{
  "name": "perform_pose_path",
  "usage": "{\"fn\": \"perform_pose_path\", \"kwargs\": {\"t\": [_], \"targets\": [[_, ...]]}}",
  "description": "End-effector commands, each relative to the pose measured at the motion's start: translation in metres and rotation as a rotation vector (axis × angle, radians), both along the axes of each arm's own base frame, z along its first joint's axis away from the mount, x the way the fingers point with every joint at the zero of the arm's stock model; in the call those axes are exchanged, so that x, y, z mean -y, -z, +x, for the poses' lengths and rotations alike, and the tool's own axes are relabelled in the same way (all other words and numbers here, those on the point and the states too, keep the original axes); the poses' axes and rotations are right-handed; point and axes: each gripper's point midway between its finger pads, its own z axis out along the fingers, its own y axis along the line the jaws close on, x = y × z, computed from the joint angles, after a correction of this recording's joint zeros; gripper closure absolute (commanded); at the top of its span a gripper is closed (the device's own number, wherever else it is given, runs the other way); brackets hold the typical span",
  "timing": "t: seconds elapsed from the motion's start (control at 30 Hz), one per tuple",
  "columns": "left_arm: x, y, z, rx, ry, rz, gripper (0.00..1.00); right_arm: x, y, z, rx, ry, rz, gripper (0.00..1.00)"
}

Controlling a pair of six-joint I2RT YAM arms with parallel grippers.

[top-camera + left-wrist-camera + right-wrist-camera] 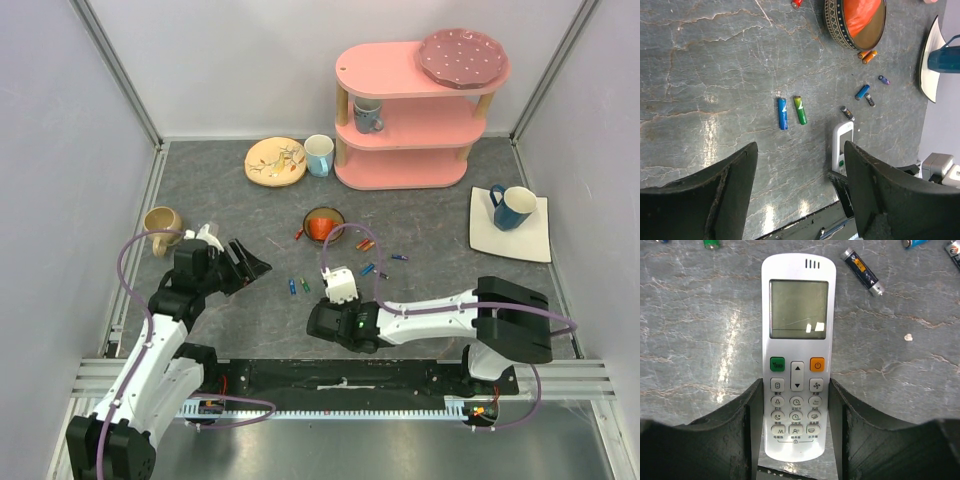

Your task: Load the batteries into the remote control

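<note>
Nearest the arm bases, the right gripper [796,382] is seen low over the table [440,215], its jaws clamped against the two long sides of the remote [797,315] at the button end. The remote is laid flat on the table, face up, with its screen pointing away from the fingers. A dark battery [863,271] is found near the remote's far right corner, apart from it. To the left, the left gripper [800,146] is held above the table with its jaws spread wide and nothing between them. Beyond its fingertips a blue battery [782,113] and a green battery [800,110] are laid side by side, close but not touching. Farther on, a second blue battery [862,92] is seen, and a pair of orange batteries [869,57] is set just beside a bowl [832,22] with an orange object inside; a red battery [299,235] is placed on the bowl's other side. A tan mug [160,225] is stood at the left edge. At the back, a patterned plate [275,160] and a pale cup [319,155] are set beside a pink shelf [400,120], and a blue mug [512,207] is stood on a white square plate [535,245] to the right.
</note>
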Motion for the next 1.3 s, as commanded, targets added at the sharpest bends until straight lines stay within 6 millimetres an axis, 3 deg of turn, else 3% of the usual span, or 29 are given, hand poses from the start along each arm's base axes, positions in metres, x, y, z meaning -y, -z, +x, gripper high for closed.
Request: {"fn": "perform_pose_path", "kwargs": {"t": [0.0, 0.4, 0.53, 0.6, 0.63, 0.73, 0.87, 1.03, 1.07, 1.13, 1.17, 1.23, 1.27], "targets": [[-0.001, -0.007, 0.002, 0.027, -0.028, -0.018, 0.25, -0.023, -0.019, 0.017, 0.047, 0.072, 0.095, 0.72], [-0.001, -0.003, 0.003, 0.016, -0.038, -0.017, 0.25, -0.037, -0.002, 0.027, -0.032, 0.065, 0.106, 0.52], [-0.002, -0.003, 0.004, 0.02, -0.04, -0.015, 0.26, -0.041, -0.003, 0.028, -0.037, 0.054, 0.104, 0.4], [-0.002, -0.003, 0.004, 0.021, -0.041, -0.012, 0.25, -0.041, -0.006, 0.028, -0.034, 0.05, 0.11, 0.31], [-0.003, -0.002, 0.004, 0.017, -0.043, -0.009, 0.24, -0.042, -0.008, 0.028, -0.034, 0.039, 0.112, 0.2], [-0.008, -0.001, 0.006, 0.009, -0.07, 0.016, 0.16, -0.042, -0.021, 0.027, -0.015, 0.026, 0.128, 0.02], [-0.017, -0.004, 0.011, 0.013, -0.115, 0.056, 0.01, -0.036, -0.052, 0.022, 0.033, 0.015, 0.176, 0.02], [-0.007, -0.013, 0.016, 0.052, -0.09, 0.07, 0.01, -0.004, -0.095, 0.025, 0.189, 0.029, 0.15, 0.02], [0.004, -0.013, 0.014, 0.054, -0.067, 0.082, 0.02, 0.001, -0.108, 0.027, 0.216, 0.04, 0.187, 0.02], [0.019, -0.015, 0.013, 0.079, -0.047, 0.092, 0.04, 0.022, -0.104, 0.03, 0.254, 0.073, 0.17, 0.02], [0.033, -0.014, 0.008, 0.089, -0.032, 0.112, 0.04, 0.036, -0.114, 0.035, 0.298, 0.13, 0.199, 0.02], [0.05, -0.009, 0.003, 0.069, -0.016, 0.142, 0.03, 0.057, -0.107, 0.036, 0.327, 0.203, 0.233, 0.02], [0.063, -0.014, -0.001, 0.089, 0.005, 0.165, 0.02, 0.067, -0.118, 0.039, 0.361, 0.242, 0.285, 0.02]]}}
